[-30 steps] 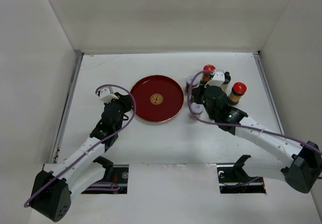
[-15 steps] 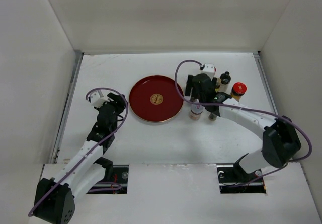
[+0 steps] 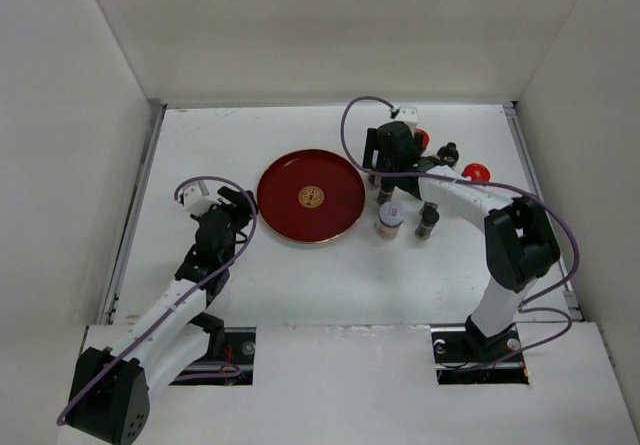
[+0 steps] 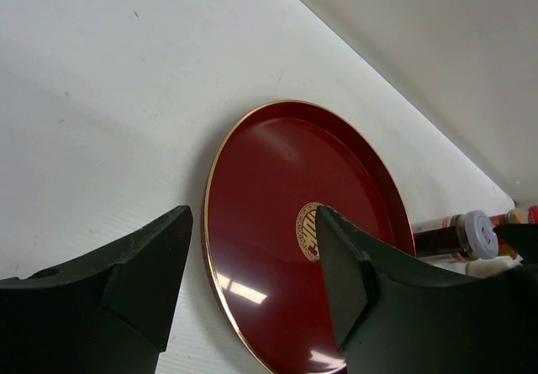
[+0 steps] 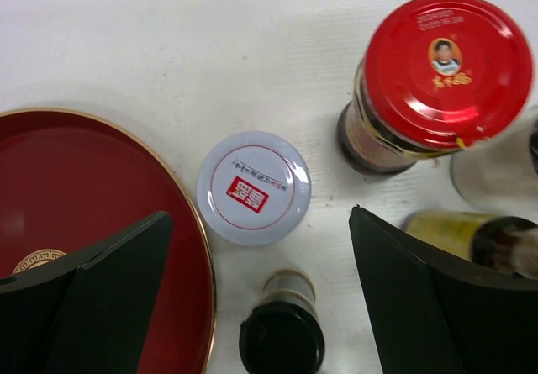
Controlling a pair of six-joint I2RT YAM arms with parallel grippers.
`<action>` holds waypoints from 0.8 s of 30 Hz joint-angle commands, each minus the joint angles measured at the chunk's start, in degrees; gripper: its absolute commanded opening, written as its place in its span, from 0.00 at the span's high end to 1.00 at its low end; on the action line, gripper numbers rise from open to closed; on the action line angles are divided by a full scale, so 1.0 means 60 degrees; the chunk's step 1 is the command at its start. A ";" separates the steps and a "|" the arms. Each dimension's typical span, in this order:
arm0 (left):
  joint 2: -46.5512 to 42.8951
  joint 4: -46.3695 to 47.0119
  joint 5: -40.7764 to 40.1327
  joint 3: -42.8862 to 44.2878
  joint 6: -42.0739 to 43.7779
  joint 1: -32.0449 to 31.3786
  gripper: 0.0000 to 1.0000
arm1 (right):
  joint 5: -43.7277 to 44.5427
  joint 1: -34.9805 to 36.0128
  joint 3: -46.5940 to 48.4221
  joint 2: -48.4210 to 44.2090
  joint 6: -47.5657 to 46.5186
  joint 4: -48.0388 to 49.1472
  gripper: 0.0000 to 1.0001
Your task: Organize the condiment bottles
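Right arm (image 3: 505, 245) folded hard at the elbow, forearm running back across to the far cluster of condiment bottles (image 3: 430, 180). Wrist turned so the right gripper (image 5: 259, 223) looks down at a slant. Jaws spread wide, nothing held.

White-lidded jar (image 5: 253, 187), red mark on its lid, stands under the gap, nearer one finger than the other and clear of both. Black-capped bottle (image 5: 282, 338) also in the gap, closer to the palm. Red-lidded jar (image 5: 448, 70) stands upright past the tip of the farther finger, outside the jaws. Yellowish bottle (image 5: 458, 233) is just beside that same finger, partly hidden by it. Round red tray (image 5: 101, 214), gold-rimmed, lies past the nearer finger; white-lidded jar just beside its rim.

Left arm (image 3: 180, 290) stretched forward and low, left gripper (image 4: 252, 223) angled over the table (image 4: 101, 97) toward the tray. Jaws open, empty. Tray's near rim sits ahead, between the fingertips. Past one fingertip, beyond the tray, a dark bottle with a pale cap (image 4: 466, 233) shows.
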 commanded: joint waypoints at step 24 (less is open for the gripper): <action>0.0055 0.0906 0.0313 -0.0271 -0.0165 0.0186 0.41 | 0.0013 -0.0200 0.1413 0.1314 -0.0469 0.0501 0.41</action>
